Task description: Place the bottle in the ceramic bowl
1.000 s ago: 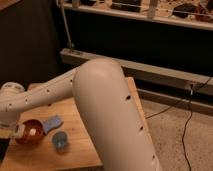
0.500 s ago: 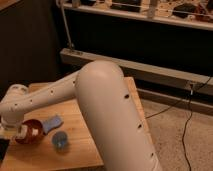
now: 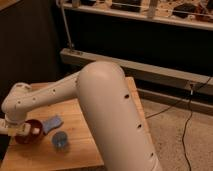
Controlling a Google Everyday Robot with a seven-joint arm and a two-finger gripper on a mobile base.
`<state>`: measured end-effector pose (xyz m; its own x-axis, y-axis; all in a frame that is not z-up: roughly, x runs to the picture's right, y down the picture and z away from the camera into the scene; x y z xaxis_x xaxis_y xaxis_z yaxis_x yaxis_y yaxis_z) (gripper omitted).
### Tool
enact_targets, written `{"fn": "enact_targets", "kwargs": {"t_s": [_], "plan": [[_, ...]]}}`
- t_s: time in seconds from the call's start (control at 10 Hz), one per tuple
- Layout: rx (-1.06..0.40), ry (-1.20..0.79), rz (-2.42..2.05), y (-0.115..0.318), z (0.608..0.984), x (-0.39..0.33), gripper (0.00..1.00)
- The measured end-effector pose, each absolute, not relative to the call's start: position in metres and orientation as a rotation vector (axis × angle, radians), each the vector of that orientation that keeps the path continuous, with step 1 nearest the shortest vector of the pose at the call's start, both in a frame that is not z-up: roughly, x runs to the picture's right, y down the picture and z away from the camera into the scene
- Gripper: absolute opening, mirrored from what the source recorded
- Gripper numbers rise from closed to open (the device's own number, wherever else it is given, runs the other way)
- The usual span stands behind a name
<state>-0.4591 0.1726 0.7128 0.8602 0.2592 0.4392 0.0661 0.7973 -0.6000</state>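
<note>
Lowering over the last second, my tool [image 3: 16,127] now sits at the far left of the desk [image 3: 87,150], right over the bowl [image 3: 27,136], where a moment ago it hung a little higher and further to the left. I cannot tell how the tool stands, nor whether it has anything in it. The bottle [image 3: 30,131] seems to be the pale shape just inside the bowl's rim, touching or nearly touching the tool, so I judge the placing is at hand or just done, though I cannot say which. Just right of the bowl lies a light blue cloth [image 3: 52,123], unmoved, and in front of that stands a small blue-grey cup [image 3: 61,141], also where it was. My arm [image 3: 55,92] sweeps back to the right above them, clear of both.
</note>
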Motion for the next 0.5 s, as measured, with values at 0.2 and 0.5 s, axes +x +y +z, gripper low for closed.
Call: {"fn": "enact_targets", "kwargs": {"t_s": [0.2,0.5], "plan": [[-0.649,-0.514,0.113,0.172,0.715,-0.455,0.80],[-0.606,-0.453,0.206,0.129,0.698,-0.443,0.80]]}}
